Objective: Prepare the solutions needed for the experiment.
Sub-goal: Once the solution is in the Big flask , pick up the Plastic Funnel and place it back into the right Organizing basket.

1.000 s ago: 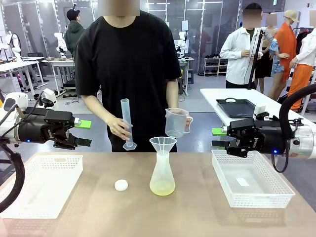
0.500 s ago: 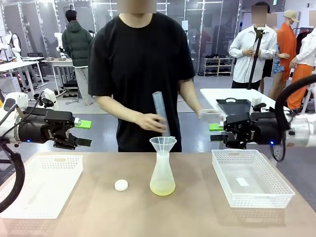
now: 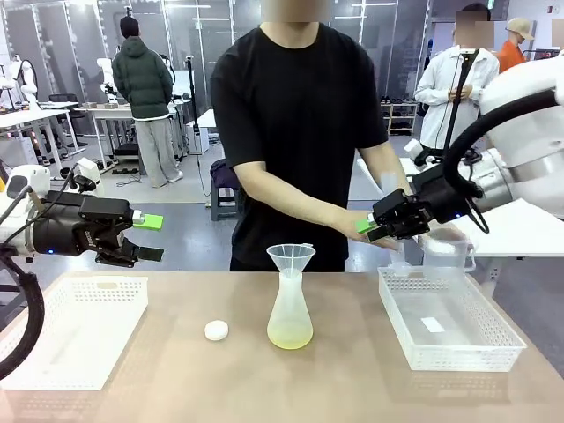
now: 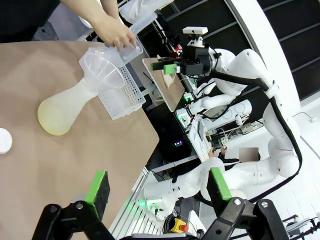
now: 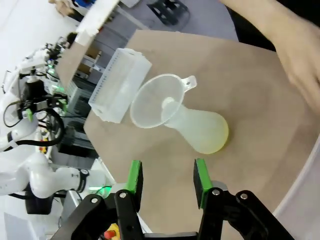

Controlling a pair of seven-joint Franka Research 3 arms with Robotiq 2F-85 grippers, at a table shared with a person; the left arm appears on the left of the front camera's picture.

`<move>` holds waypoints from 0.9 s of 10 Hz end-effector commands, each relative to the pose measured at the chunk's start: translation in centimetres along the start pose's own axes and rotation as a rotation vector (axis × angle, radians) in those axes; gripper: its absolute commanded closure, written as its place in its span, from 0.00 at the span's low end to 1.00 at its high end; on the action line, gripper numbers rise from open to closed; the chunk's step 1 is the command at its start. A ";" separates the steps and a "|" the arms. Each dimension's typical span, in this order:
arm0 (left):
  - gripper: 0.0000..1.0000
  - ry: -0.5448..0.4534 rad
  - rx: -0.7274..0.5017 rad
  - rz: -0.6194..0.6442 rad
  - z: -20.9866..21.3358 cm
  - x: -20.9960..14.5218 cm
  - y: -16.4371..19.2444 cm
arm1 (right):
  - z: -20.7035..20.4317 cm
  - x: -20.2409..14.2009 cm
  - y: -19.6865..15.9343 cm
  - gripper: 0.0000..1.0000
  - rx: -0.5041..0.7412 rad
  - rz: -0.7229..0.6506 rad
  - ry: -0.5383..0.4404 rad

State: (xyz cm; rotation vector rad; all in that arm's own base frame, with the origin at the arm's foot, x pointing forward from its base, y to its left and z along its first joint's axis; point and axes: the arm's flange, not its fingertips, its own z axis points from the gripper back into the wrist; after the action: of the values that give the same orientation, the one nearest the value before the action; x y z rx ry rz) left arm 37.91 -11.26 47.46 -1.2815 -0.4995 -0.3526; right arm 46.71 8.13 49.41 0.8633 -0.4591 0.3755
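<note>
A frosted conical flask (image 3: 290, 313) stands mid-table with a clear funnel (image 3: 291, 257) in its neck. The solutions (image 3: 290, 336) form a thin pale yellow-green layer at its bottom, and the flask (image 5: 202, 131) with that layer appears again from the right wrist. My right gripper (image 3: 374, 227) hangs above the table right of the funnel, close to the person's hand (image 3: 357, 223); its jaws (image 5: 165, 175) stand apart with nothing between them. My left gripper (image 3: 146, 237) is open off the table's left side, and from its wrist (image 4: 159, 185) it looks toward the flask (image 4: 62, 110).
A small white cap (image 3: 216, 330) lies left of the flask. White mesh baskets sit at the left (image 3: 106, 286) and right (image 3: 401, 330). A clear measuring jug (image 3: 445, 251) is over the right basket's far rim. The person stands at the far edge.
The person stepped right and carried the jug and cylinder down toward the right basket. My right arm turned and swung in toward the person's hand. The left arm stayed put.
</note>
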 end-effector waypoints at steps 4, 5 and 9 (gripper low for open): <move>0.00 -0.016 -0.022 0.017 -0.2 0.2 -0.2 | 0.0 0.0 0.0 0.47 0.000 0.000 0.000; 0.00 -0.016 -0.022 0.017 -0.2 0.2 -0.2 | 0.0 0.0 0.0 0.47 0.000 0.000 0.000; 0.00 -0.016 -0.022 0.017 -0.2 0.2 -0.2 | -2.5 4.1 1.2 0.47 -0.165 0.048 0.089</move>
State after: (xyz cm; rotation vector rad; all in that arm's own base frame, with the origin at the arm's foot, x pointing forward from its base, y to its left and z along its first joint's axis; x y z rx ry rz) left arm 37.91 -11.25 47.47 -1.2815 -0.4997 -0.3525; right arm 48.39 9.72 49.99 0.7396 -0.4415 0.4275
